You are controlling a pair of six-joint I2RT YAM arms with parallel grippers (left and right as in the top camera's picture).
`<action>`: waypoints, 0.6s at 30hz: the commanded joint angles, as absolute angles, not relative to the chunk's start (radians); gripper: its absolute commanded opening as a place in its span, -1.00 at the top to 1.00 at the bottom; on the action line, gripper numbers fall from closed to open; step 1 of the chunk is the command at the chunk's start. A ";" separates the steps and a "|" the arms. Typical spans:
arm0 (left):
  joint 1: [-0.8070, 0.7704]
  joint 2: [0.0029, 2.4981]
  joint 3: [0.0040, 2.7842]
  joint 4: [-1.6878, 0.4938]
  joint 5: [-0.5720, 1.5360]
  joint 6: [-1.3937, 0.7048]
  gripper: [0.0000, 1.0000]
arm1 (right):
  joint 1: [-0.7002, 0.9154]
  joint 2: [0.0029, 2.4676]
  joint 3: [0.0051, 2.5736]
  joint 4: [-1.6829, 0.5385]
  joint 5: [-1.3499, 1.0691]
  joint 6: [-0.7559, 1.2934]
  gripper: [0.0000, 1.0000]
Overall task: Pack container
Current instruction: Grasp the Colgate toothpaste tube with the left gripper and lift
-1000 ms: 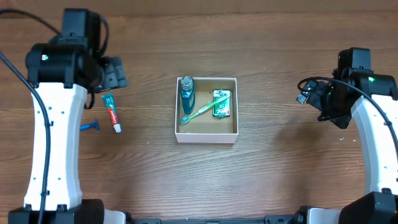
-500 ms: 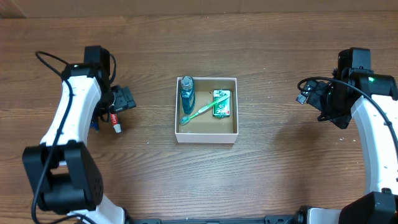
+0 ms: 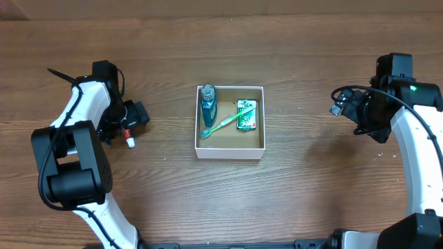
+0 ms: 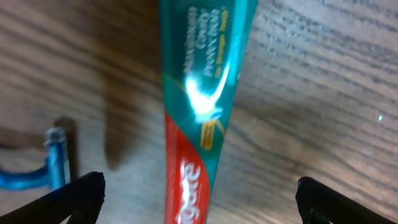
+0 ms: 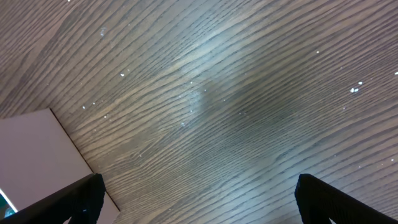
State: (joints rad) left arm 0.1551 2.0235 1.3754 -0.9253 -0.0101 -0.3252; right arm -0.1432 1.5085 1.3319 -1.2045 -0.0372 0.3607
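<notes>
The container (image 3: 230,153), a small square white box with a brown inside, sits mid-table and holds a blue bottle (image 3: 208,105), a green toothbrush (image 3: 220,126) and a green packet (image 3: 246,115). A corner of it shows in the right wrist view (image 5: 34,155). A teal and red toothpaste tube (image 3: 127,132) lies on the table at the left, mostly under my left gripper (image 3: 124,121). In the left wrist view the tube (image 4: 202,112) lies between the open fingers (image 4: 200,199), not gripped. My right gripper (image 3: 346,104) is open and empty, to the right of the container.
A blue razor (image 4: 34,171) lies on the table just left of the tube, partly hidden under the left arm in the overhead view (image 3: 104,139). The table (image 3: 311,194) is brown wood.
My left arm has swung down and in over the toothpaste tube, and its gripper now straddles the tube. The right arm and the container have not moved.
</notes>
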 commanded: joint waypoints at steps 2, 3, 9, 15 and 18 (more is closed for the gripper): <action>0.160 2.042 1.369 -0.895 0.027 -0.292 -0.99 | -0.143 1.504 1.332 -1.200 -0.039 0.347 -1.00; 0.160 2.042 1.369 -0.892 0.027 -0.292 -0.96 | -0.144 1.504 1.332 -1.200 -0.040 0.347 -1.00; 0.159 2.042 1.369 -0.888 0.026 -0.292 -0.25 | -0.143 1.504 1.332 -1.201 -0.040 0.344 -1.00; 0.159 2.042 1.369 -0.886 0.027 -0.292 0.00 | -0.143 1.504 1.332 -1.201 -0.039 0.344 -1.00; 0.159 2.042 1.369 -0.886 0.027 -0.292 0.05 | -0.144 1.504 1.332 -1.201 -0.040 0.340 -1.00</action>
State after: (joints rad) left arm 0.1551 2.0296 1.3750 -0.8894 0.0162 -0.2966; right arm -0.1432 1.5085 1.3319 -1.2045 -0.0376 0.3504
